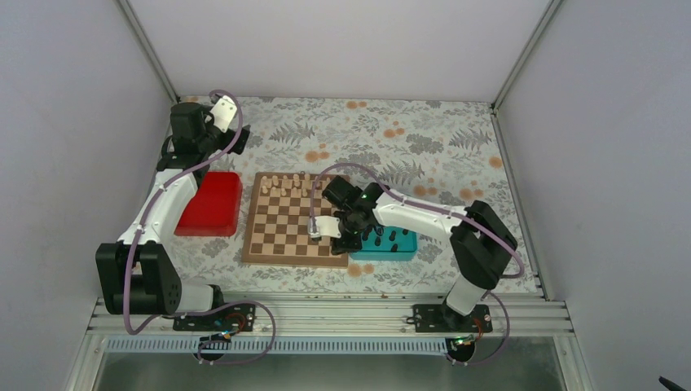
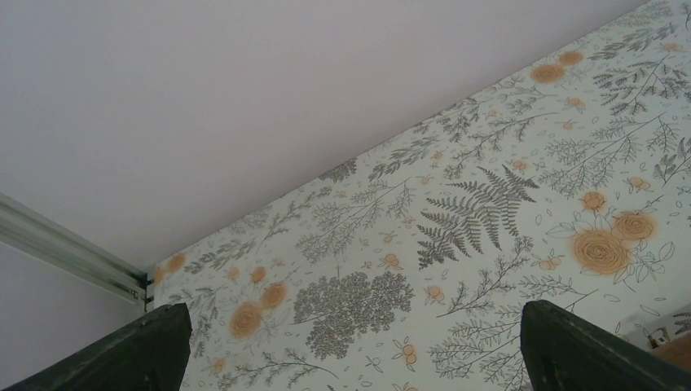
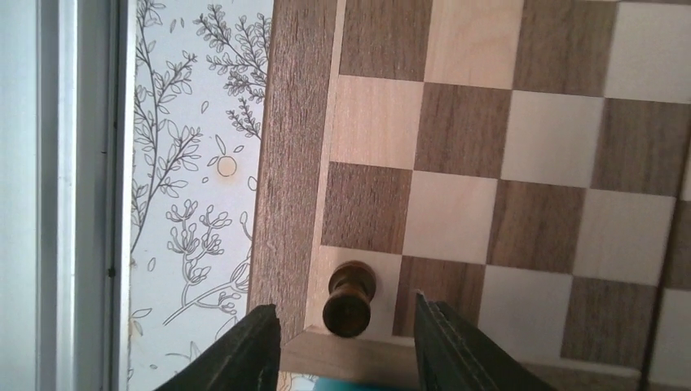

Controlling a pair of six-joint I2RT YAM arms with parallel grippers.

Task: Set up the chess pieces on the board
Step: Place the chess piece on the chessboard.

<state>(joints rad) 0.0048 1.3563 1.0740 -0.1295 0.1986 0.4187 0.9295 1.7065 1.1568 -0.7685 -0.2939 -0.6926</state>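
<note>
The right end effector [image 3: 345, 326] stood open astride a dark piece [image 3: 349, 287] on the board's [image 3: 489, 163] 5 o'clock corner square; clean release called for a straight lift.

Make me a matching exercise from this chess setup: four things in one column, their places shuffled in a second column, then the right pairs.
Things
1. red plastic tray
2. teal plastic tray
3. pale cream chess pieces
4. dark brown chess piece

Places
A. on the far rows of the wooden chessboard
B. left of the chessboard
C. right of the chessboard
D. on a corner square, between the open fingers of the right gripper

Pairs: 1-B, 2-C, 3-A, 4-D
</note>
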